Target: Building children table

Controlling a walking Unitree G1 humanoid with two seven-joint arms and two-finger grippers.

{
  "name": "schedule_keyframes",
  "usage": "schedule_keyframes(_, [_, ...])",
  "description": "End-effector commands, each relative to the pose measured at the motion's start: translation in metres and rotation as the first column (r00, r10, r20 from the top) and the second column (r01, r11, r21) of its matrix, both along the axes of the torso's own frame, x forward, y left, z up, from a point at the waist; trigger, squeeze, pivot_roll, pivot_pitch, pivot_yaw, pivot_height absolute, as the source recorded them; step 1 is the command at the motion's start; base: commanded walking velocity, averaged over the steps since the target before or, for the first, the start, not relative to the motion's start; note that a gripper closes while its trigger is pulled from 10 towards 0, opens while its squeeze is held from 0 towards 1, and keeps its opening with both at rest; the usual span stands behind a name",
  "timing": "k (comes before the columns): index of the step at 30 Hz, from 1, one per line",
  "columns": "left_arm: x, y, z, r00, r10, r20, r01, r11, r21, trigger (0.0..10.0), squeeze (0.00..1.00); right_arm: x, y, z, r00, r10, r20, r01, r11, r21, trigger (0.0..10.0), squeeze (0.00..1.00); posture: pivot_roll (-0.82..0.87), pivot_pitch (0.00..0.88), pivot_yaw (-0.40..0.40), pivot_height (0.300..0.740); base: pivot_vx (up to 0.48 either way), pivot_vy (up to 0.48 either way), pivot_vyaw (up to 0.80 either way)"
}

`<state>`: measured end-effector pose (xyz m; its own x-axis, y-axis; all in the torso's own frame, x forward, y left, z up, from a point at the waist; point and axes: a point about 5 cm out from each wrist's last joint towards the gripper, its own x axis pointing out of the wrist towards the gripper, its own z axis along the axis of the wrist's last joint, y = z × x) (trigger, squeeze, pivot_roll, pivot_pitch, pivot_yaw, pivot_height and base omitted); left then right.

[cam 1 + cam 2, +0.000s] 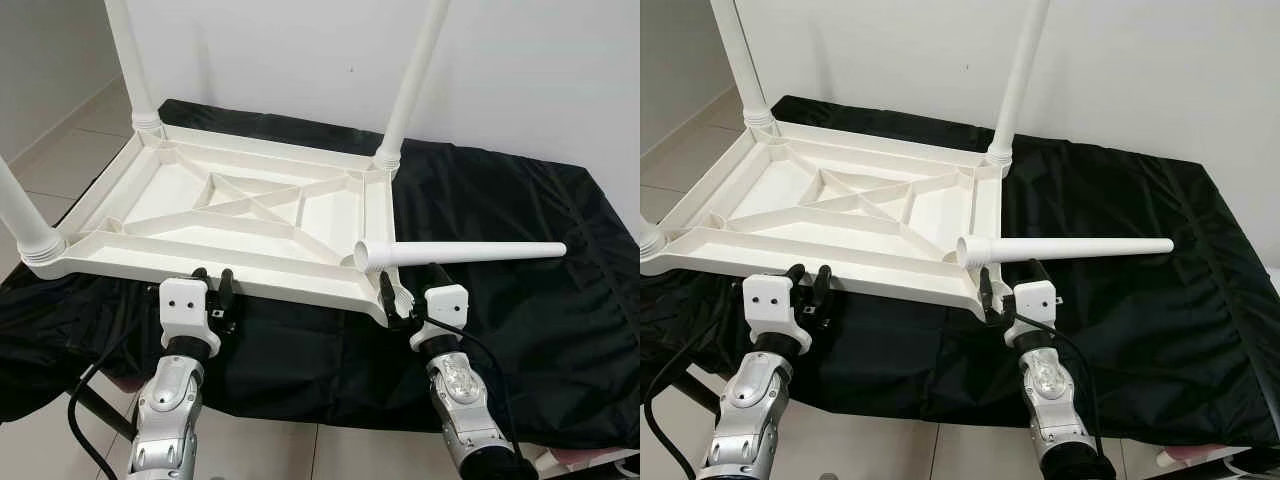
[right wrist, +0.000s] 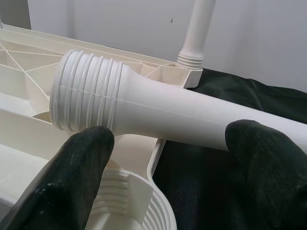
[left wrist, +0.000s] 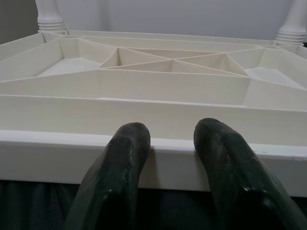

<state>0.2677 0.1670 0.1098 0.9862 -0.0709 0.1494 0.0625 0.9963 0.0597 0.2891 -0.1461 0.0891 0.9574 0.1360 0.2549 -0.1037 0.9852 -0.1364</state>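
The white plastic children's table top point(image 1: 230, 215) lies upside down on a black cloth point(image 1: 500, 300) draped over the desk, ribbed underside up, with three tapered round legs screwed in and standing. The left claw point(image 1: 213, 285) sits against its near rim, fingers parted and holding nothing. Just beyond the right claw point(image 1: 396, 293), open and empty, a loose leg point(image 1: 460, 254) lies sideways, threaded end on the table top's edge, just past the corner socket point(image 2: 129, 203).
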Motion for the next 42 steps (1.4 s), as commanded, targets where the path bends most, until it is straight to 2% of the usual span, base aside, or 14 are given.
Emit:
schedule_keyframes(1, [0.0003, -0.0006, -0.0014, 0.999, 0.051, 0.0, -0.051, 0.999, -0.002, 10.0, 0.0, -0.0005, -0.0018, -0.0023, 1.0, -0.004, -0.009, 0.004, 1.0, -0.014, 10.0, 0.0, 0.04, 0.004, -0.089, 0.74, 0.0, 0.0, 0.0])
schedule_keyframes(34, [-0.0018, -0.0013, -0.0025, 0.999, 0.045, -0.001, -0.045, 0.999, -0.01, 10.0, 0.0, -0.0005, -0.0029, -0.0011, 1.0, 0.002, -0.002, -0.002, 1.0, -0.024, 10.0, 0.0, 0.04, 0.007, -0.093, 0.74, 0.0, 0.0, 0.0])
schedule_keyframes(42, [-0.0019, -0.0054, 0.0001, 1.0, 0.01, 0.011, -0.01, 1.0, 0.007, 10.0, 0.0, -0.0004, -0.003, -0.0011, 1.0, 0.0, -0.004, 0.0, 1.0, -0.025, 10.0, 0.0, 0.04, 0.01, -0.093, 0.74, 0.0, 0.0, 0.0])
